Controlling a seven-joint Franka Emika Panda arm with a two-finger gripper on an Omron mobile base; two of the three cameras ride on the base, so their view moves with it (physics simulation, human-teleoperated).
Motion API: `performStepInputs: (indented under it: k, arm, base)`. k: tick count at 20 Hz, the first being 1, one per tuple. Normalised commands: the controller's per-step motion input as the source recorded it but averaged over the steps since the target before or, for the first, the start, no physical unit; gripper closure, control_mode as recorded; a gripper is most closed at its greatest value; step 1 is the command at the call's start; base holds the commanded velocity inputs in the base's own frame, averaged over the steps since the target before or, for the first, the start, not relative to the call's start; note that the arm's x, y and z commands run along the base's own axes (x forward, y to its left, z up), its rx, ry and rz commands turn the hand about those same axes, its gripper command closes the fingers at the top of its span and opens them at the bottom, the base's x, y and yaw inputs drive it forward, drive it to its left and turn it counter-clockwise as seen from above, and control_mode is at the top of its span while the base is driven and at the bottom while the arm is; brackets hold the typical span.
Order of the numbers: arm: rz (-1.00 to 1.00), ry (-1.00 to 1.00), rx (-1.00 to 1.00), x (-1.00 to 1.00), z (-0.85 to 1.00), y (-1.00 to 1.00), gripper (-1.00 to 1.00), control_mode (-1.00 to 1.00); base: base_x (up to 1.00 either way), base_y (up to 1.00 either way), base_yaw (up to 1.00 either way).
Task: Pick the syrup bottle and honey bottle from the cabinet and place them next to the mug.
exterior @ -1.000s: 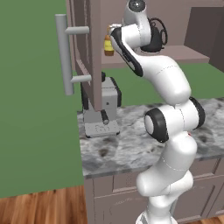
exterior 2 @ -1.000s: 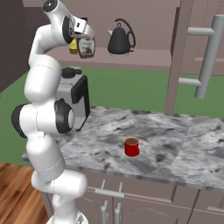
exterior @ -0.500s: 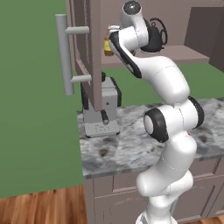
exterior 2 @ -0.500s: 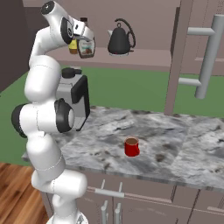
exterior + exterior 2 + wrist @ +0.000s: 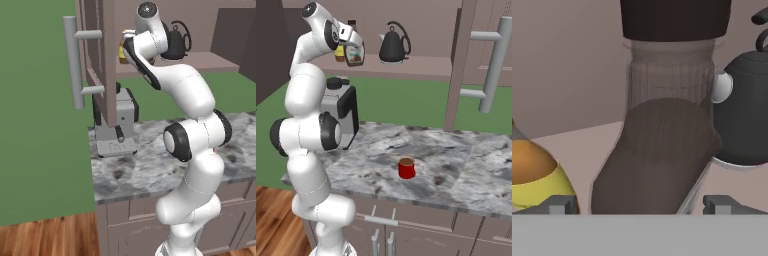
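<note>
Nothing much has shifted since a second ago: your arm stays raised at the cabinet (image 5: 100, 60) shelf, barely nearer.

From the left base camera, you see the open door with its grey bar handle (image 5: 74, 62), and a sliver of the honey bottle (image 5: 121, 52) beside the wrist.

From the right base camera, your gripper (image 5: 356, 50) sits at the syrup bottle (image 5: 355, 56), which stands upright, black cap up. The honey bottle (image 5: 339, 53) is just left of it; the kettle (image 5: 393, 45) shares the shelf. The mug (image 5: 406, 168) stands on the counter (image 5: 456, 165), opening up.

From the hand camera, your fingertips (image 5: 562, 205) stand wide apart on either side of the syrup bottle (image 5: 662, 150), not clamping it.
</note>
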Motion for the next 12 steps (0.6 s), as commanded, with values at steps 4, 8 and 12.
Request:
performStepInputs:
  k: [4,8,12]
  arm:
    - [-0.02,0.00,0.00,0.10,0.00,0.00,-1.00,-1.00]
    - [-0.02,0.00,0.00,0.09,0.00,0.00,-1.00,-1.00]
    - [-0.01,0.00,0.00,0.01,0.00,0.00,-1.00,-1.00]
  base:
    - [0.00,0.00,0.00]
    - [0.00,0.00,0.00]
    - [0.00,0.00,0.00]
